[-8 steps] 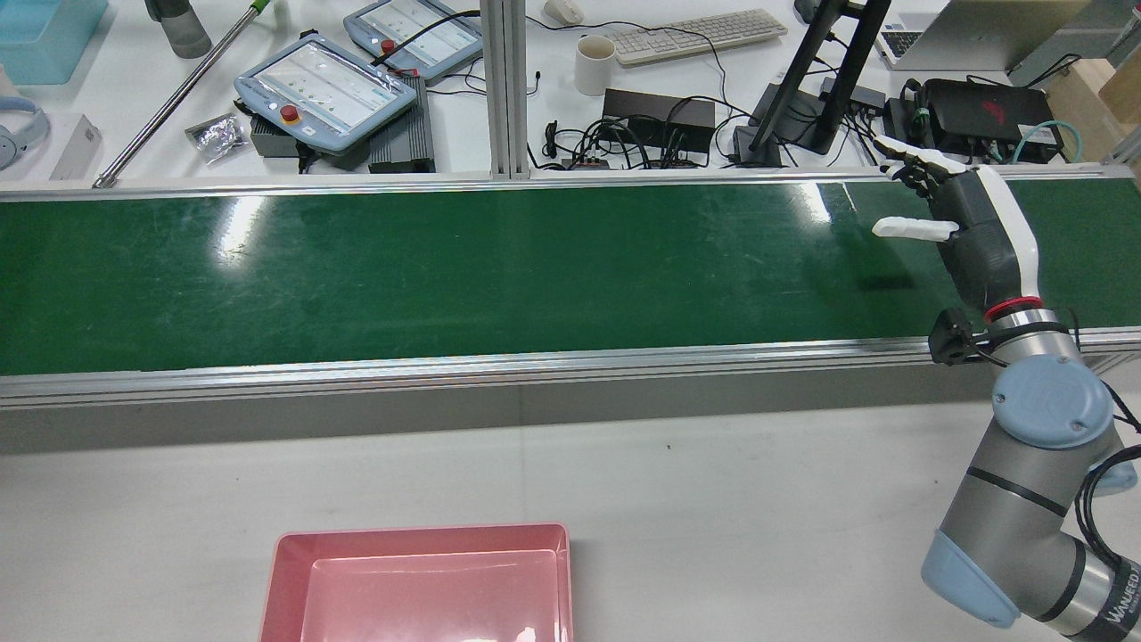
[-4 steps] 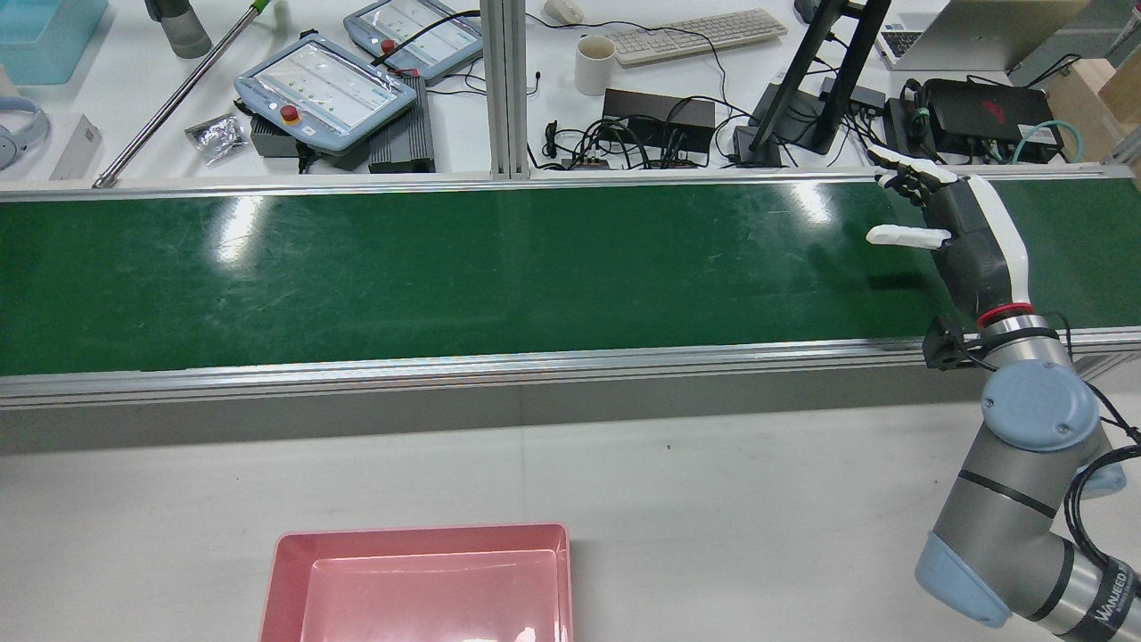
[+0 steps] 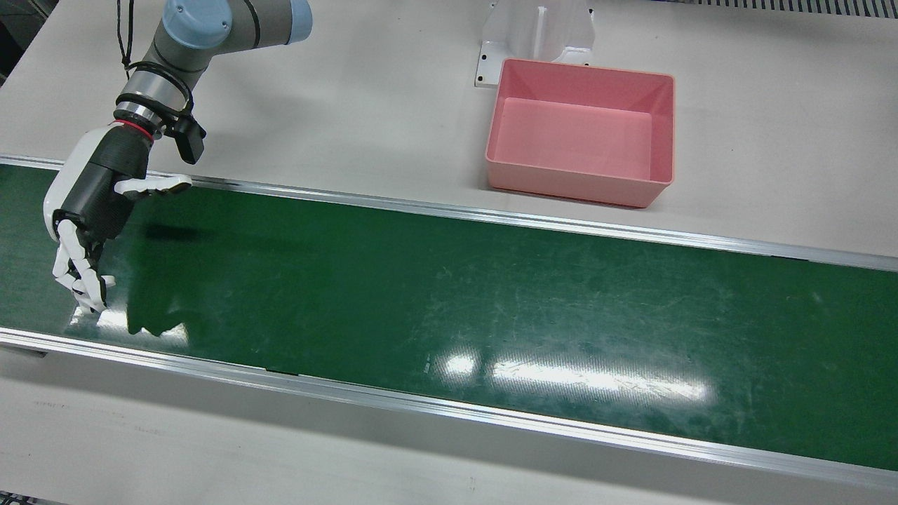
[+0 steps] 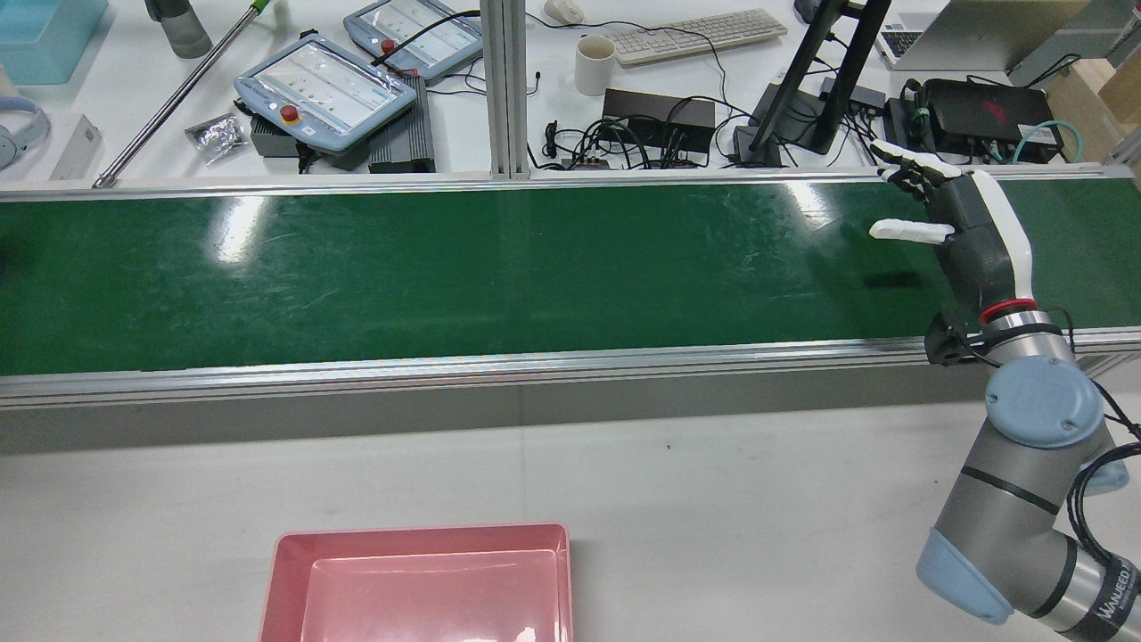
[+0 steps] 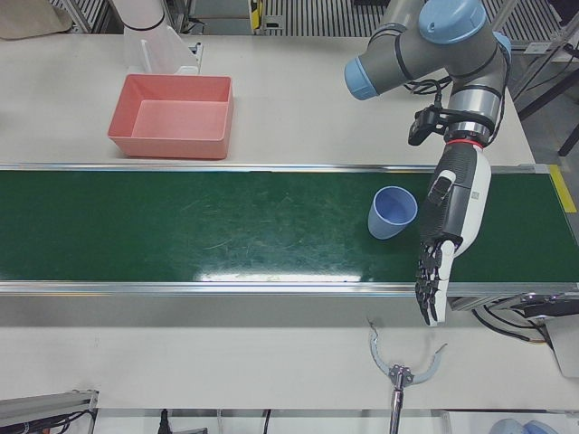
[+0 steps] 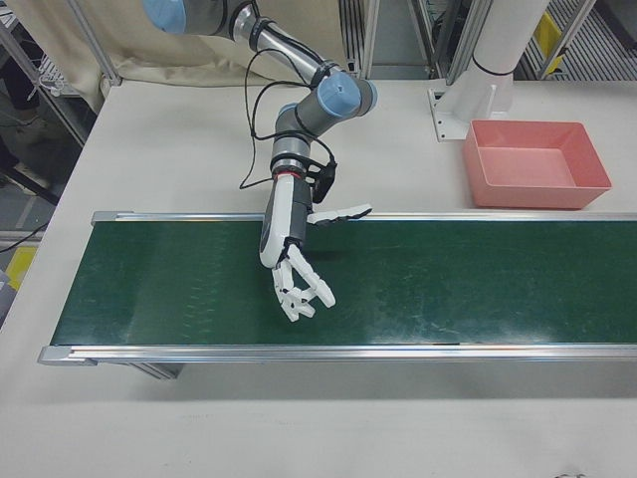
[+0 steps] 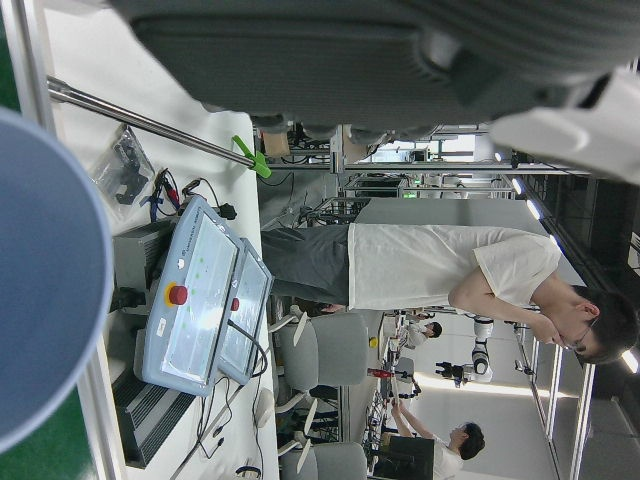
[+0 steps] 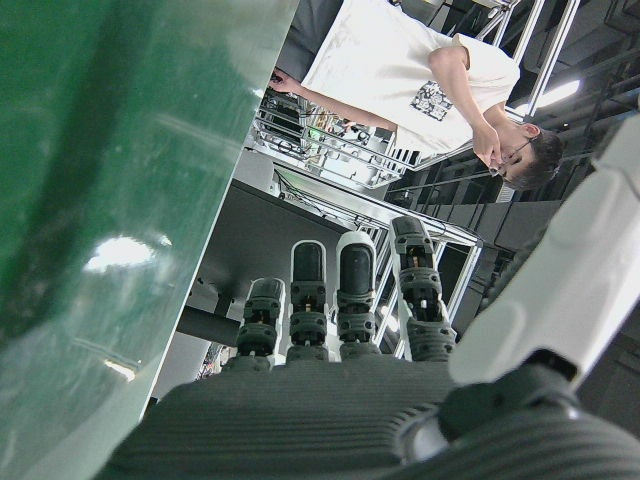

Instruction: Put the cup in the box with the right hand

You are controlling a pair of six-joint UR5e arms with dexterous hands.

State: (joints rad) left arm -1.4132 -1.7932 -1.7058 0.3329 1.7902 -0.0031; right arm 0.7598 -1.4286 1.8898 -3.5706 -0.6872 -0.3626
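A light blue cup [image 5: 393,212] stands on the green belt [image 5: 226,226], shown in the left-front view and as a large blue shape [image 7: 40,280] in the left hand view. My left hand [image 5: 450,226] hangs open just right of the cup, apart from it, fingers pointing at the belt's operator-side edge. My right hand [image 4: 972,236] hovers open over the other end of the belt [image 3: 421,294], thumb spread sideways, holding nothing; it also shows as the hand [image 3: 91,203] and the hand [image 6: 289,234]. The pink box [image 3: 575,184], seen also as the box [image 4: 419,532], sits empty on the white table.
Beyond the belt's far rail a desk holds teach pendants [image 4: 325,85], a keyboard [image 4: 700,36], a white mug [image 4: 594,64] and cables. A white bracket [image 3: 537,31] stands behind the box. A person in a white T-shirt [image 8: 390,70] stands near the station.
My right hand shifted a little toward the belt's near rail, then eased slightly back. It has stayed open the whole time. The box has not moved.
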